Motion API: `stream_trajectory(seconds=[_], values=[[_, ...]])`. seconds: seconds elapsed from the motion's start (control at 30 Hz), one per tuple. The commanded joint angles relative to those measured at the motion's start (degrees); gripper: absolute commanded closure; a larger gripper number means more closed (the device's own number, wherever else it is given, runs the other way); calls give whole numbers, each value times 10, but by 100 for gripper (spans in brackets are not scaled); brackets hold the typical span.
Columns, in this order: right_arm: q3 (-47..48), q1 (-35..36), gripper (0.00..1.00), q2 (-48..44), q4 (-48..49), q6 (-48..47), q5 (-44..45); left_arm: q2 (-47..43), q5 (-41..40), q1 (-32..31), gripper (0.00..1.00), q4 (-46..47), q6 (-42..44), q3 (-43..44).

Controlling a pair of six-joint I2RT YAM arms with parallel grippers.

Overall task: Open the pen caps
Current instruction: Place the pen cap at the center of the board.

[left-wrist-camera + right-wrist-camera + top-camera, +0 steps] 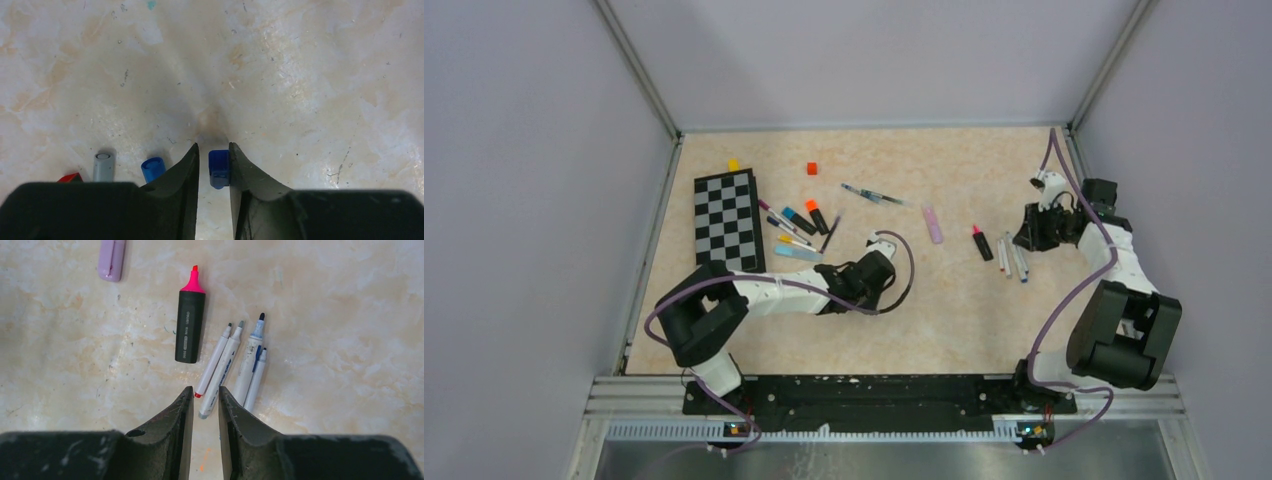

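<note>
My left gripper [213, 145] points down at the table, jaws open. A dark blue pen cap [219, 167] lies between them against the right finger, with a gap to the left finger. Left of the fingers lie a lighter blue cap [152, 168], a grey cap [103, 166] and a red one [70, 177]. My right gripper [205, 388] is narrowly open and holds nothing. It hovers over the ends of several uncapped white pens [235, 365]. A black highlighter [189, 325] with a bare pink tip lies beside them. More pens [799, 225] lie by the checkerboard.
A checkerboard [727, 220] lies at the left, with a yellow cube [733, 164] and a red cube [812, 168] behind it. A lilac highlighter [933, 223] and a long thin pen [874, 196] lie mid-table. Walls enclose the table on three sides.
</note>
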Motion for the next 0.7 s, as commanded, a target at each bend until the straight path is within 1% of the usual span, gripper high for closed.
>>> stream_trajectory(seconds=[0.0,0.1,0.17,0.3,0.43,0.5,0.6,0.67], values=[[9,-7,76,-23,-5,-10,-28,-8,-15,-2,68,-22,-3,25],[9,-7,76,-28,-6,-12,-33,-18,-12,-2,61,-19,0,27],[9,-7,76,-30,-7,-13,-37,-22,-11,-2,58,-19,3,28],[8,-7,76,-34,-9,-15,-43,-32,-12,-2,57,-19,8,27],[9,-7,76,-37,-12,-18,-49,-61,-19,-2,56,-7,17,19],[9,-7,76,-39,-13,-20,-52,-83,-30,-2,52,7,26,10],[7,-7,76,-44,-14,-22,-58,-120,-62,0,37,40,56,-19],[6,-7,76,-49,-13,-23,-62,-145,-91,3,21,57,72,-37]])
